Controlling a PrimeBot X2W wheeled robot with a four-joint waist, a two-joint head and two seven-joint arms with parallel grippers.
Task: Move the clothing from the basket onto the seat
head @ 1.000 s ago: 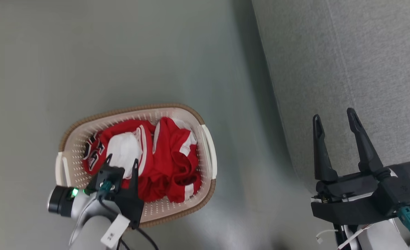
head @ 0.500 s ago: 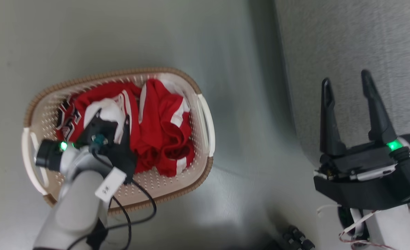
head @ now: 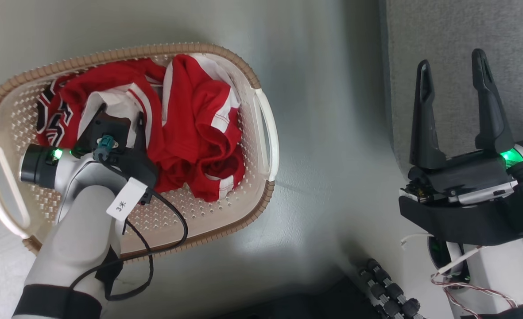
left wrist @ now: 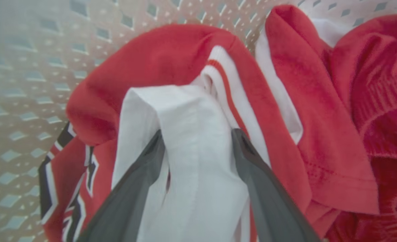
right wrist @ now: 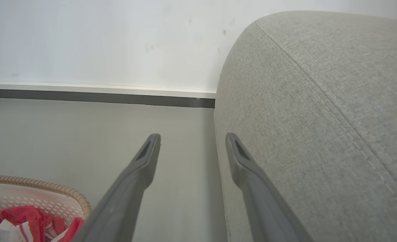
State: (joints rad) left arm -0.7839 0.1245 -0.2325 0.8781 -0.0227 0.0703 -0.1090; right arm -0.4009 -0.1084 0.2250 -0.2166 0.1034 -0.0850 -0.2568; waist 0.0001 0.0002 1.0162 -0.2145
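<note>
Clothing location: bright red soft sports garments with white trim (head: pixel 195 128), heaped in the cream-white perforated plastic basket (head: pixel 164 221) on the floor (head: pixel 323 133).
Nearer arm: left.
Left hand (left wrist: pixel 197 132): fingers spread, astride a raised white fold (left wrist: pixel 191 111), not pinching it.
Fold axis: along the fingers; closing would pinch across it.
Right hand (head: pixel 451 60): fingers spread, empty, over the edge of the large grey fabric seat (head: pixel 465 26).
Seat direction: to the robot's right of the basket.

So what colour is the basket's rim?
Brown, with a woven look. The basket shows it best in the head view.
</note>
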